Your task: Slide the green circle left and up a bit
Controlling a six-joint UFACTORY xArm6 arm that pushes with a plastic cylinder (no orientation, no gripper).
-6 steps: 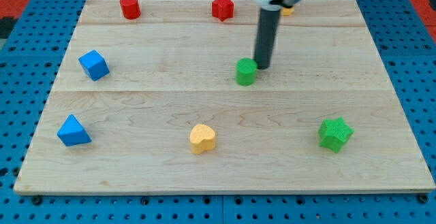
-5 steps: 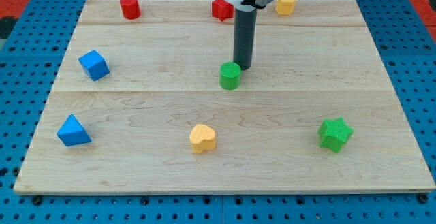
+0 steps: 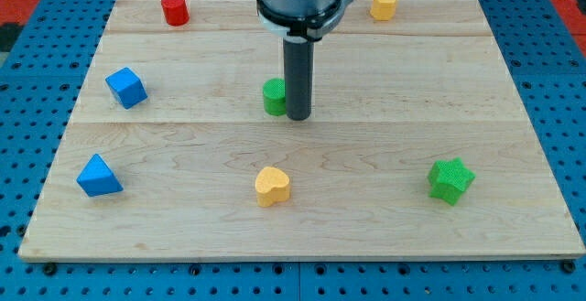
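Clawless, holding nothing, my tip [image 3: 298, 116] touches the green circle [image 3: 274, 97] on its right; I should press from lower right, slowly, keeping contact centred.

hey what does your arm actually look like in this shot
A straight, dark grey cylindrical rod hangs from a wider round mount, black with a silvery-grey ring. My tip is blunt and flat-ended. No cables or markings show; the rest of the arm is cut off at the view's top.
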